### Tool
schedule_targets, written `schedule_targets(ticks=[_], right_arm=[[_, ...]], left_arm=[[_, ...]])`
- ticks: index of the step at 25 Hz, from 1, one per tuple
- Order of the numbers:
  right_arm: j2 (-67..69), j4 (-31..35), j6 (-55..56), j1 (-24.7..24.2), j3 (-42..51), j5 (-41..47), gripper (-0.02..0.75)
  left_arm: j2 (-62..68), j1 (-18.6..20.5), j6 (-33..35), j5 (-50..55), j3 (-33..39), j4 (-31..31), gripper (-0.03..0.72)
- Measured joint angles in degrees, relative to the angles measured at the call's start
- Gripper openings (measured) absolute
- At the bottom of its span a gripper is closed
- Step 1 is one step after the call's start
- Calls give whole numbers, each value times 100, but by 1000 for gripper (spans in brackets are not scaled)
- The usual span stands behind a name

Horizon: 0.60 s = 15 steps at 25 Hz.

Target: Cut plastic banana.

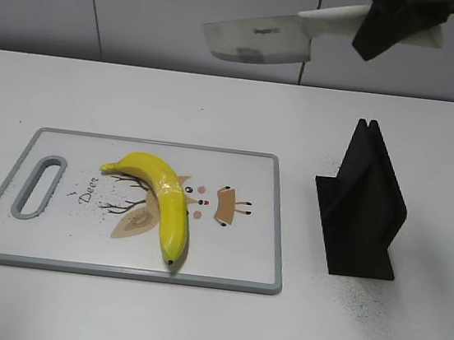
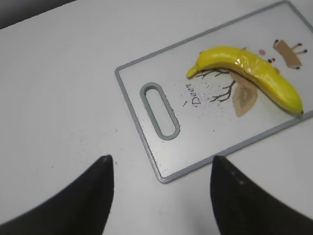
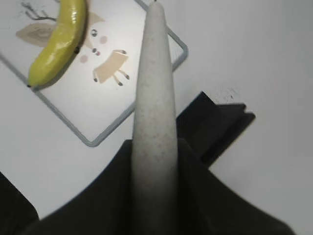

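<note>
Banana [image 1: 162,202] lies on cutting board [image 1: 233,254], well below right hand [image 1: 398,25] at abt 7 o'clock; that hand grips knife [image 1: 259,41] by handle, blade level in air; black stand [image 1: 363,207] at 3 o'clock of board on desk [image 1: 191,323]; left hand [image 2: 161,196], spread open above desk, seen only in left wrist view.

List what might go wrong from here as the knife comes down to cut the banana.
1. The curved yellow plastic banana lies loose on the white grey-rimmed cutting board; the open left gripper hangs off the board, so the banana may roll under the blade.
2. The right gripper holds the white-handled knife high above the table beyond the board; a descent from there could miss.
3. The black knife stand sits close beside the board.
</note>
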Motion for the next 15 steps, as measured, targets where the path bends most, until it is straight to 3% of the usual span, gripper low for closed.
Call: schedule_targets(ticks=[8,15], right_arm=[[458,1366,-2711,0,-85,-18,167],[837,1973,-3856,0,-100,-20,167]], left_arm=[[2303,-7,2491,1071,-1445,-876,585],[3551,-358,4051,1219,-2446,-1020,585]])
